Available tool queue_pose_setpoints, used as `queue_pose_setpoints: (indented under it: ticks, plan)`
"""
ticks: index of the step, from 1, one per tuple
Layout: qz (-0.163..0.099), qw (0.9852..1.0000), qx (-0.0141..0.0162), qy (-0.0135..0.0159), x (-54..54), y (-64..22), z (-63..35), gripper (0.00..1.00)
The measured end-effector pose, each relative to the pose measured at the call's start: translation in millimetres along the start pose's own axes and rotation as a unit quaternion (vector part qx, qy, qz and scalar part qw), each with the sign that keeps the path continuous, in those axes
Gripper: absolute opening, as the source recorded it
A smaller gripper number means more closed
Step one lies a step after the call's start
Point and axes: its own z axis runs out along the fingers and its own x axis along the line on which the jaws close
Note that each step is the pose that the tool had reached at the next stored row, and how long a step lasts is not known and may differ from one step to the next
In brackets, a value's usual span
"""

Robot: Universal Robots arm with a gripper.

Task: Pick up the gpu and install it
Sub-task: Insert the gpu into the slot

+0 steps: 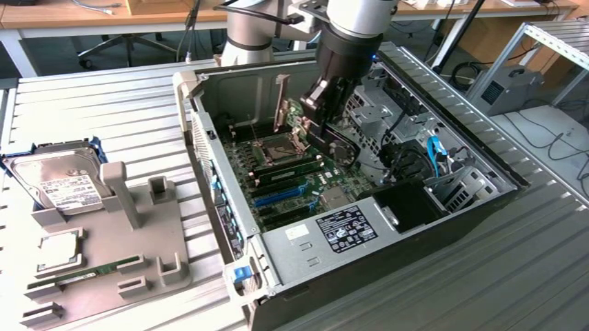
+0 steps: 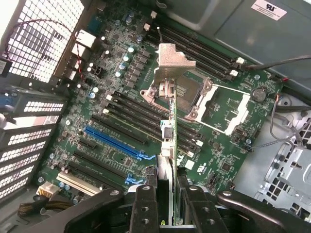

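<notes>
From my end: the gripper [image 2: 170,213] has its fingers [image 2: 145,206] clamped narrow on the gpu [image 2: 168,145]. The card is held on edge inside the open PC case [image 1: 460,214], hanging above the motherboard [image 2: 228,155], near the CPU socket [image 2: 192,94] and just beside the blue slots [image 2: 114,141]. The hard drive [image 1: 60,186] sits in its stand out on the tabletop [image 1: 110,89].

**A gpu [image 1: 338,150] over the motherboard [image 1: 296,185]**

Inside the open case [image 1: 465,207], the hand [image 1: 322,129] grips the gpu upright above the motherboard. At the exterior view's left, a hard drive [image 1: 60,185] sits in a grey holder [image 1: 138,241] on the worktop [image 1: 110,93].
</notes>
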Motion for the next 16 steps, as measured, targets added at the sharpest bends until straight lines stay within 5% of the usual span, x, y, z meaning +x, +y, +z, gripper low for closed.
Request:
queue_pose_setpoints:
  ticks: [16]
  plan:
    - [-0.042, 0.9991, -0.0006, 0.0014, -0.1, 0.0, 0.1, 0.26]
